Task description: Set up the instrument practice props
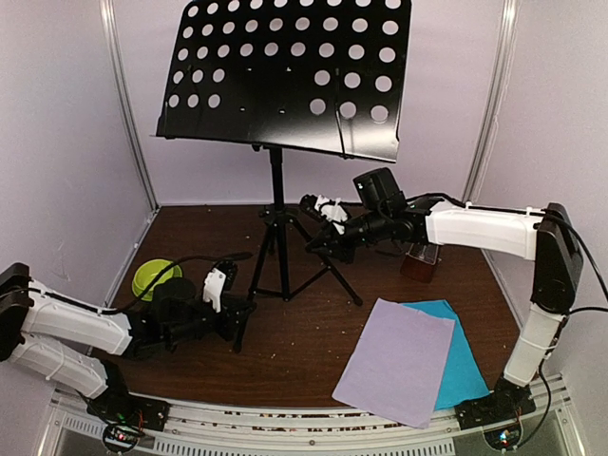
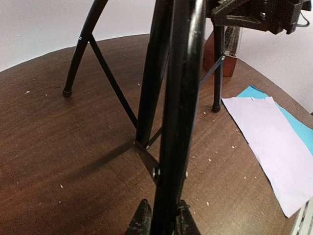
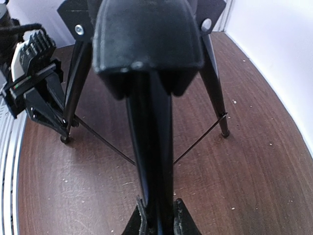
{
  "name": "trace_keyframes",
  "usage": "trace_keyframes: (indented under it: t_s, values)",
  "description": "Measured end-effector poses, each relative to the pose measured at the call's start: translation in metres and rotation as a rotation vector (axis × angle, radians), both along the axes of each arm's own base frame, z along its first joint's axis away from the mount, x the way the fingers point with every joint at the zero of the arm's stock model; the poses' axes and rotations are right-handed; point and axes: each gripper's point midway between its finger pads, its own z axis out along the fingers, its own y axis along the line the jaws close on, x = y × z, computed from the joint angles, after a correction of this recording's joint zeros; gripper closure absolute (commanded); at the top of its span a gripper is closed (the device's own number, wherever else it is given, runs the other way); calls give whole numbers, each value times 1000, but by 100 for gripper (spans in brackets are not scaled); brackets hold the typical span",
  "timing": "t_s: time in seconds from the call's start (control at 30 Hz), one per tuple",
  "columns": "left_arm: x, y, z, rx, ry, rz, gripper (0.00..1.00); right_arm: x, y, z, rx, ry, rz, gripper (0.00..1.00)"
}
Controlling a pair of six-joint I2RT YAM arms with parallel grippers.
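The black music stand (image 1: 277,190) rests on its tripod at mid-table, its perforated desk (image 1: 285,71) high at the back. My left gripper (image 1: 237,312) (image 2: 164,223) is shut on the stand's near-left leg (image 2: 176,122), low down. My right gripper (image 1: 318,245) (image 3: 159,220) is shut on the right leg (image 3: 151,147). A pale lilac music sheet (image 1: 394,361) (image 2: 274,142) lies flat at the front right, overlapping a cyan sheet (image 1: 465,366) (image 2: 298,127). The reddish-brown metronome (image 1: 420,261) (image 2: 230,49) sits behind the right forearm, partly hidden.
A lime-green bowl (image 1: 152,277) sits at the left, beside the left arm. Pale walls enclose the dark wooden table (image 1: 313,332) on three sides. Crumbs dot the wood.
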Motion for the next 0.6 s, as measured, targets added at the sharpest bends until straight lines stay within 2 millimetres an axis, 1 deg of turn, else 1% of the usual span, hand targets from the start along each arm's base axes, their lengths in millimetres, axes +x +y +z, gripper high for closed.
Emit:
trace_keyframes:
  t_s: [0.1, 0.17, 0.27, 0.37, 0.47, 0.6]
  values:
    - [-13, 6, 1, -13, 13, -12, 100, -12, -4, -5, -6, 6, 41, 100]
    - [-18, 9, 1, -13, 17, -18, 100, -14, -4, -5, -6, 7, 53, 100]
    - [-22, 13, 1, -16, 22, -19, 100, -16, -3, -5, -4, 11, 62, 100]
    - [-21, 12, 1, -15, 24, -17, 100, -14, -2, -5, -10, 20, 59, 100]
    - [-15, 7, -4, -1, 40, -4, 100, -4, 2, -6, -21, 16, 43, 100]
    - [2, -8, 0, -6, 47, 20, 100, 20, -2, -5, -33, -11, -12, 100]
